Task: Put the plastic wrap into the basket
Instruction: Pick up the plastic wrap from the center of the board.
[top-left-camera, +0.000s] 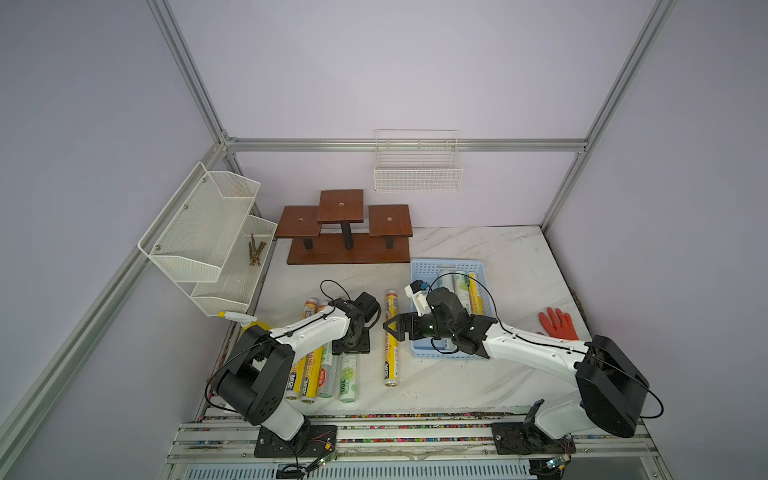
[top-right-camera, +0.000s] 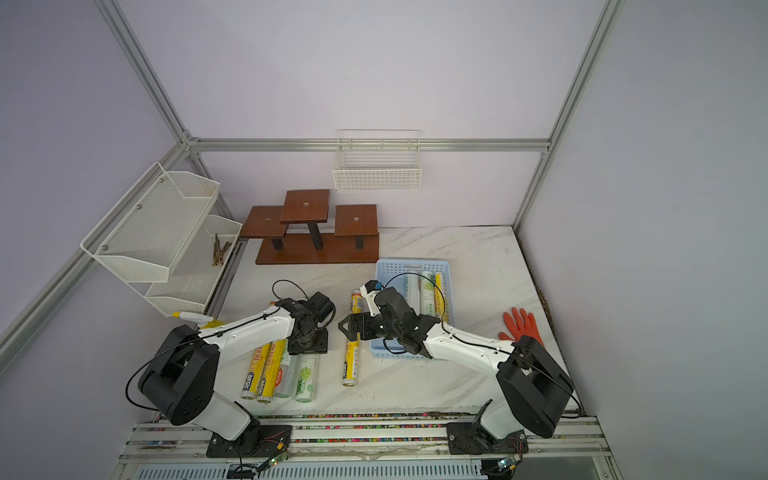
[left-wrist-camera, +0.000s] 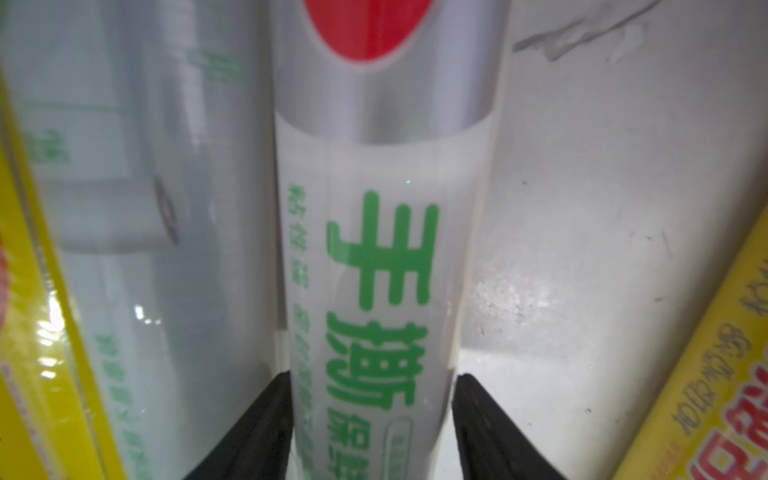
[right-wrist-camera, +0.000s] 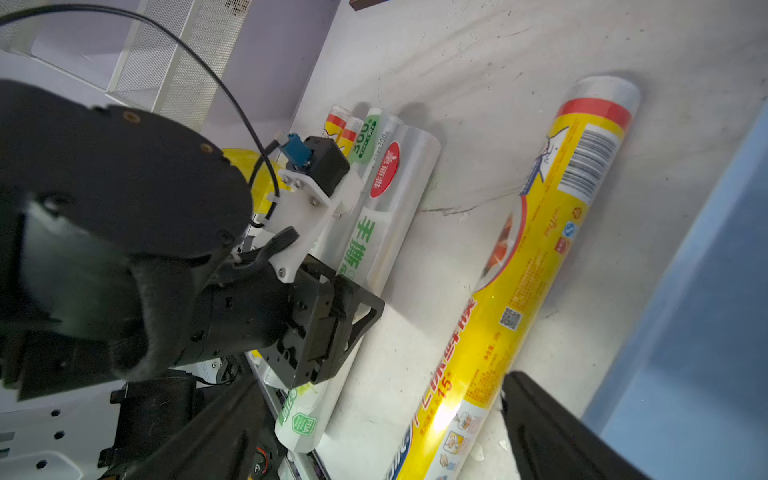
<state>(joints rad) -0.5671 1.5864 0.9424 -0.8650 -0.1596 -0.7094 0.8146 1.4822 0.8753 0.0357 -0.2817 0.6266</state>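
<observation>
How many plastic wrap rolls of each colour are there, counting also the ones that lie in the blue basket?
Yellow rolls: 4
White or silvery rolls: 4
Total: 8

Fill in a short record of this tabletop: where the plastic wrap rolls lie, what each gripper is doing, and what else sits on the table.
In light blue basket: three rolls visible
On table: five rolls, a row of four plus a lone yellow roll
Left gripper: partly open, around the white-green roll at the row's end
Right gripper: open, over the lone yellow roll
Other items: orange glove, wooden stand
</observation>
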